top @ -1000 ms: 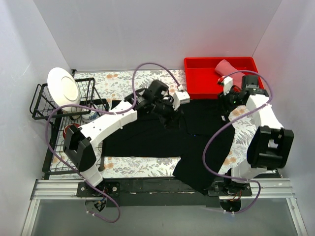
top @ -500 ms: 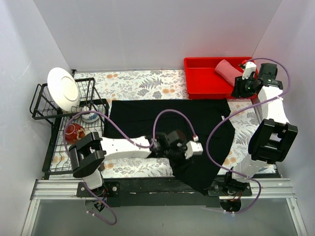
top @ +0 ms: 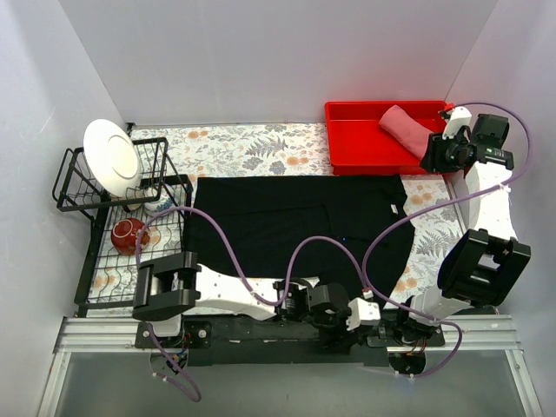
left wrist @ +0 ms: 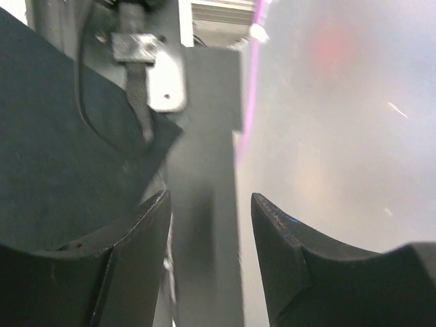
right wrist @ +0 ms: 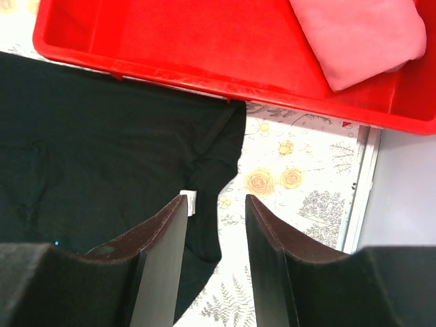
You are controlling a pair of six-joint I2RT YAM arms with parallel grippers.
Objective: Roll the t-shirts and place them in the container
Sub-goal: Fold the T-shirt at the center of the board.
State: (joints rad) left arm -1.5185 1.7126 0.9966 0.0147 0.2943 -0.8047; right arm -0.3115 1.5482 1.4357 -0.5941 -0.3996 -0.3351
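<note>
Top external view: the floral-patterned desk [top: 252, 143] is largely covered by a large black cloth t-shirt [top: 287, 217], spread flat. At the far right, a salmon-pink cloth t-shirt [top: 404, 126] is laid inside a red rectangular plastic bin [top: 356, 143]. The left fingers [left wrist: 146, 231] and right fingers [right wrist: 163, 231] are held apart, with nothing gripped.

Two t-shirts: one black t-shirt [top: 287, 217] and one salmon-pink t-shirt [top: 401, 123]. One red bin [top: 356, 146]. One black wire rack [top: 97, 252], one white plate [top: 111, 156], one red bowl [top: 129, 234]. One floral tablecloth [top: 243, 143]. Two robot arms, each with one two-finger gripper: the left gripper [left wrist: 211, 204] and the right gripper [right wrist: 214, 204].
</note>
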